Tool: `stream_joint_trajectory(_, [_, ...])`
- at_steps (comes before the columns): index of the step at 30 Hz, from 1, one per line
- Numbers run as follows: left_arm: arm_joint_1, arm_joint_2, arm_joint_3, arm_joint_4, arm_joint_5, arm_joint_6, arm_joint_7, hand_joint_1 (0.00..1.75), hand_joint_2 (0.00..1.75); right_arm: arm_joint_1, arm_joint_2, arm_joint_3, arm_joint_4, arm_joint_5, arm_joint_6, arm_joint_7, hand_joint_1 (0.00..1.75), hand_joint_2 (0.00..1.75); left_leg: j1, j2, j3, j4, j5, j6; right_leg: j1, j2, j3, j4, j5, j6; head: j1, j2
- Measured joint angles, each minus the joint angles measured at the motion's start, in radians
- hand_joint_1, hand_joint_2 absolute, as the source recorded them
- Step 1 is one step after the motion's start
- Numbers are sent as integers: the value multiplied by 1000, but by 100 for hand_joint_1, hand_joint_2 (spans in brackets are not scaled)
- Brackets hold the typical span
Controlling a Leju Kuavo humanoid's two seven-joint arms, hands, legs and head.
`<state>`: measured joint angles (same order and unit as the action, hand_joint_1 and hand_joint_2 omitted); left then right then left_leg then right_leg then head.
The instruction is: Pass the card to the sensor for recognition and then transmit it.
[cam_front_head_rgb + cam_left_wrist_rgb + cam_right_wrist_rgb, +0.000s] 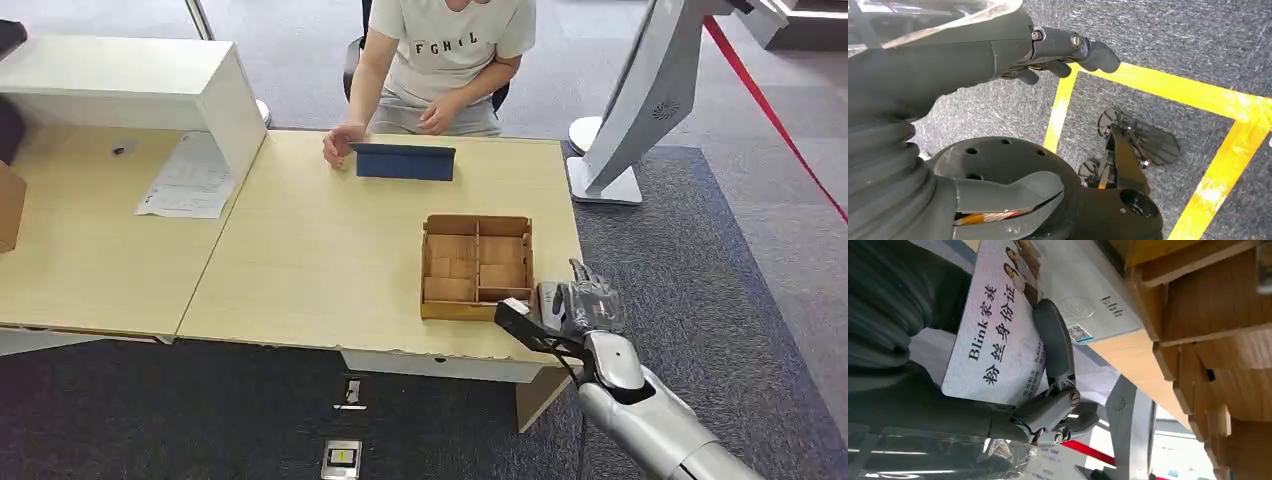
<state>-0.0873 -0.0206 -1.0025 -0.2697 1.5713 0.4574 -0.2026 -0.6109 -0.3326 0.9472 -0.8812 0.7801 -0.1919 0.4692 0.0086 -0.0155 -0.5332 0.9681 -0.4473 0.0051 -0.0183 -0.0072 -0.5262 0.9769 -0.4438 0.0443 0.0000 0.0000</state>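
My right hand (585,305) hovers at the table's front right corner, just right of the wooden box. In the right wrist view it (1053,365) holds a white card (998,325) printed "Blink" with small photos, the thumb pressed across the card's face. The card lies close over a flat white sensor (1088,305) bearing a contactless mark and a QR code; whether they touch I cannot tell. The sensor's white corner (516,304) peeks out beside the hand. My left hand (1063,50) hangs over the floor with loosely bent fingers and holds nothing.
A divided wooden box (476,267) stands on the pale table (320,260). A person sits at the far side, one hand (343,143) by a blue propped folder (404,161). A white stand (640,110) rises at the right; a paper sheet (190,180) lies at the left.
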Motion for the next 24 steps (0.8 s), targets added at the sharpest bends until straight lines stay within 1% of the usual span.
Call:
stream_joint_trajectory(9, [1, -16, 1, -6, 0, 50, 3, 0, 175, -13, 41, 24, 66, -27, -18, -24, 175, 175, 0, 0, 0, 0, 0, 0, 0, 0, 0, 0, 0, 0, 0, 0])
stream_joint_trajectory(17, [4, -32, 23, -9, 0, 89, 8, 0, 175, -41, 84, 41, 129, -40, -22, -41, 175, 175, 0, 1, 1, 0, 0, 0, 0, 0, 1, 0, 0, 0, 0, 0])
stream_joint_trajectory(24, [6, -43, 56, -9, 0, 102, 15, 0, 175, -84, 123, 61, 181, 6, -34, -63, 175, 175, 0, 1, 0, 0, 0, 0, 0, 0, 0, 0, 0, 0, 0, 0])
